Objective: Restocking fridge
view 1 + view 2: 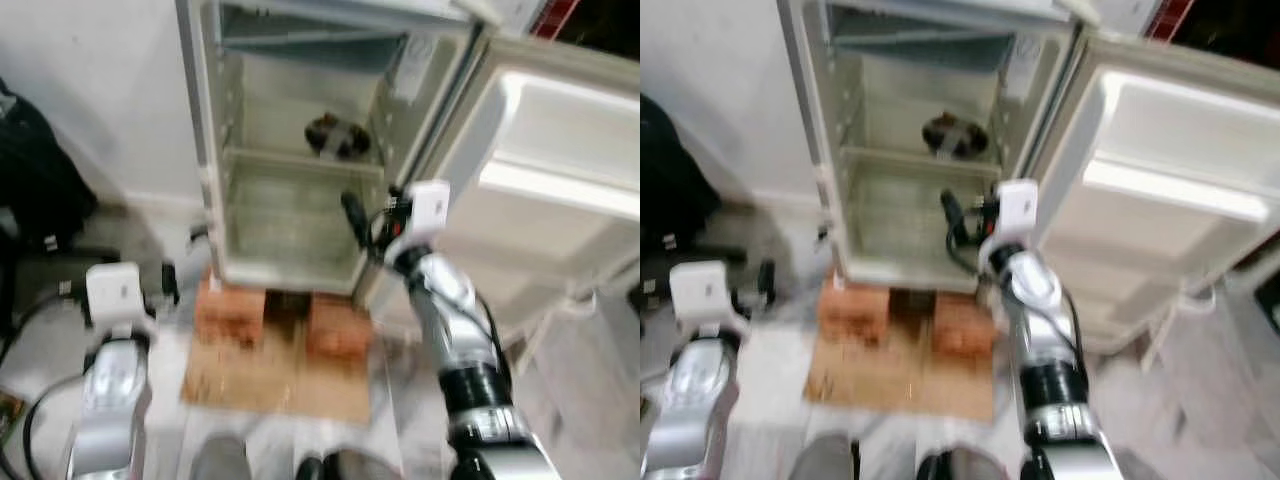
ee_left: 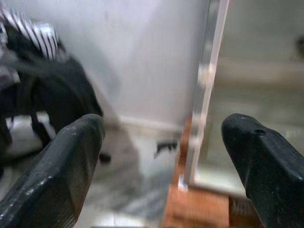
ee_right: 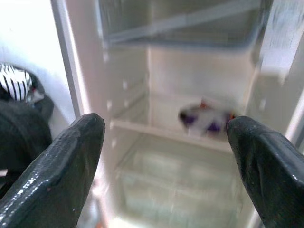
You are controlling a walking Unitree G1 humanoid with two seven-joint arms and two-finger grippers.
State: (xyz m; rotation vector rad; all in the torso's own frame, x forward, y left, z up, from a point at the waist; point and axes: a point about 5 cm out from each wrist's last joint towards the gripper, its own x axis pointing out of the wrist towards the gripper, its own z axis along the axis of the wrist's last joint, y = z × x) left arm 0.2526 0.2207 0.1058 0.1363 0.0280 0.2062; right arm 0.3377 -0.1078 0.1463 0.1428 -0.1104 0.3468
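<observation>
Hanging low at the robot's left side, the left gripper (image 2: 156,166) has its fingers spread wide apart with nothing between them, and it is near the fridge's left edge, above the floor. Further ahead, the right gripper (image 3: 164,166) is raised in front of the open fridge (image 1: 215,150), its fingers also apart and empty, pointing into the cabinet. Deeper inside, a blurred dark packet (image 1: 335,135) lies on the middle shelf (image 1: 270,160) toward the front, and the white door (image 1: 560,170) stands open to the right.
</observation>
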